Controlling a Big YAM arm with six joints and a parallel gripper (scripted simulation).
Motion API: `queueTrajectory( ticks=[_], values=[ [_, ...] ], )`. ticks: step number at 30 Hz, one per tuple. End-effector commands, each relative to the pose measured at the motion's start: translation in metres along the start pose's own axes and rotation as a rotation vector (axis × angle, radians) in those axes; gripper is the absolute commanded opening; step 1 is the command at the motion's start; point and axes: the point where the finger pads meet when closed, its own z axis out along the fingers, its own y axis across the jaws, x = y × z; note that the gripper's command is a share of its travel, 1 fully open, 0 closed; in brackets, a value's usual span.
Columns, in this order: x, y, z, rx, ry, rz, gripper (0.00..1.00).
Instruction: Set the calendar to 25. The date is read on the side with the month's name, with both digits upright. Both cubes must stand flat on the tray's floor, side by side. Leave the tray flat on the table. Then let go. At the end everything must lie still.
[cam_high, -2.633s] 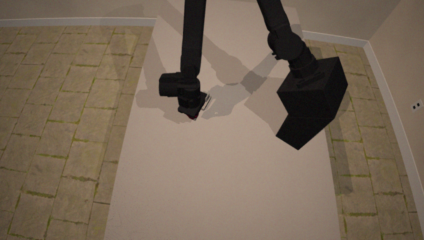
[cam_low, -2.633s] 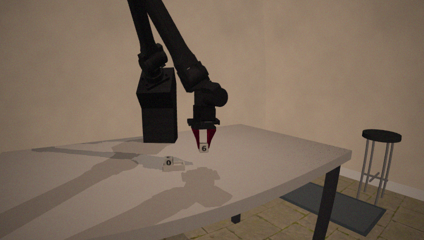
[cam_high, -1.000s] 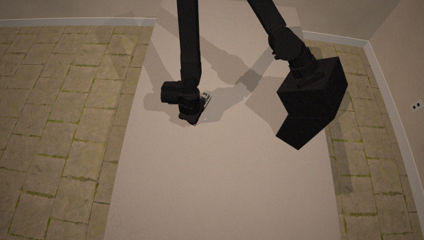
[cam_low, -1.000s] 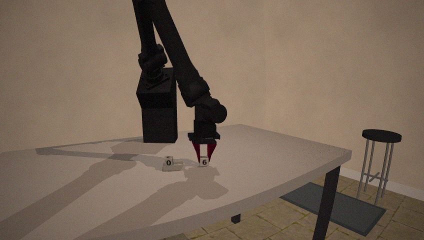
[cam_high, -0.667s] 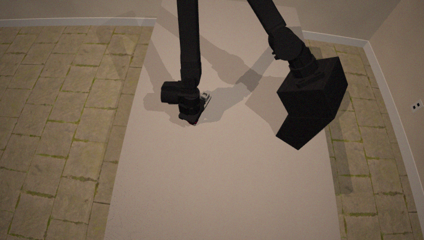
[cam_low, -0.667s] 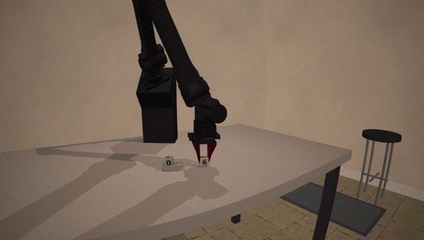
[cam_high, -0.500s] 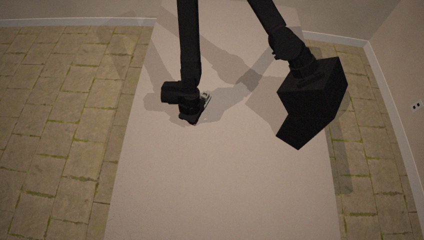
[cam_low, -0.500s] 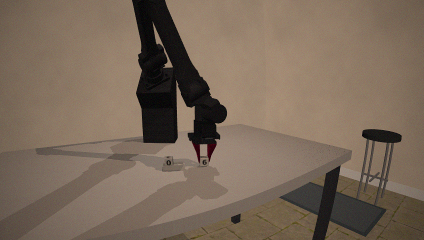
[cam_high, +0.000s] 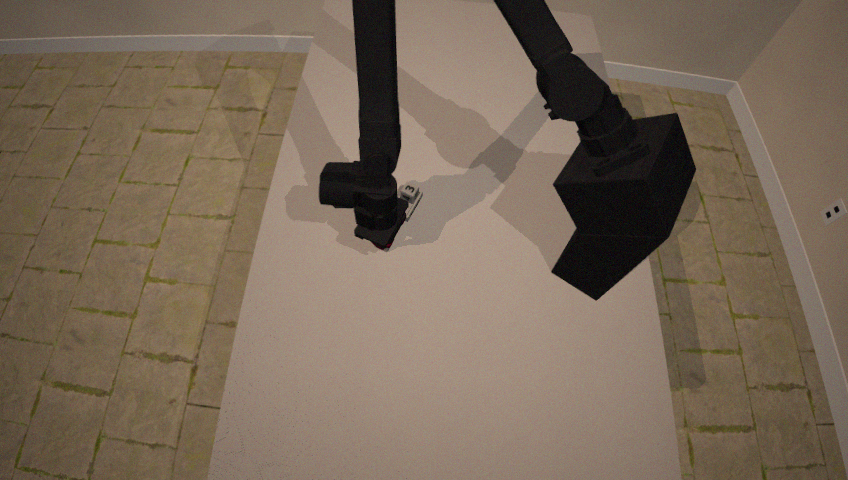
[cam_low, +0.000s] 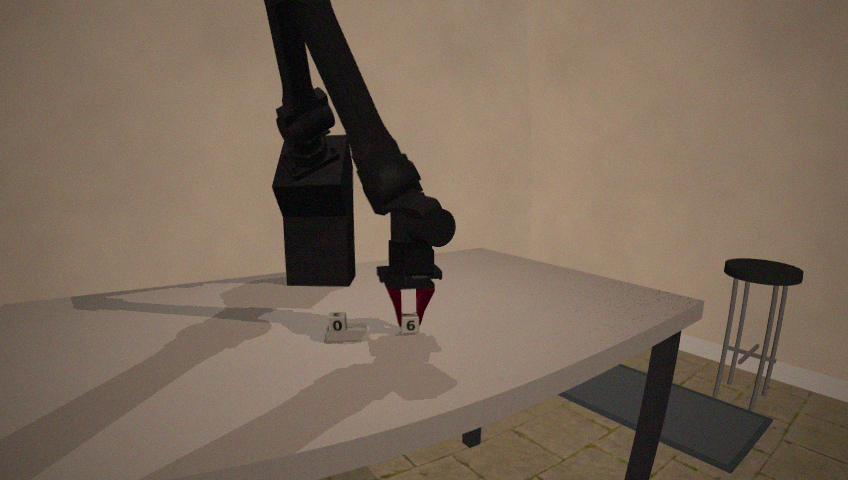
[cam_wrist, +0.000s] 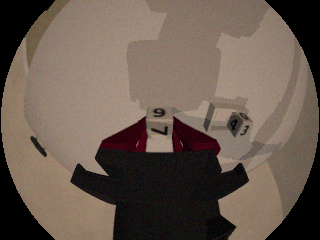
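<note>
The hand (cam_low: 409, 317) is clenched on a cube (cam_low: 409, 324) showing 6, low over the desk (cam_low: 535, 309) just right of the tray (cam_low: 348, 336), which carries the other cube (cam_low: 336, 321), showing 0.

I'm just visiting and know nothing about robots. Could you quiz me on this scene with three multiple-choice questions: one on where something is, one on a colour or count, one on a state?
1. Where is the cube showing 0?
A. in the tray
B. on the stool
C. on the floor

2. What colour are the gripper's fingers?
A. blue
B. dark red
C. white

3. What is the gripper doing?
A. hanging open over the stool
B. shut on nothing
C. shut on the cube showing 6

Answers:
1. A, the 0 cube stands in the low tray on the table.
2. B, both fingers are dark red below the black wrist.
3. C, the fingers stand on either side of the 6 cube, beside the tray.
</note>
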Motion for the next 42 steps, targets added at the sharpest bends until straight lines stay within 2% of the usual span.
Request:
queueTrajectory(
  ticks=[1,42],
  values=[
    [-0.0085,-0.0020,-0.0026,-0.002,-0.010,0.007,0.26],
    [-0.0022,-0.0043,-0.0019,-0.002,-0.014,0.003,0.26]
  ],
)
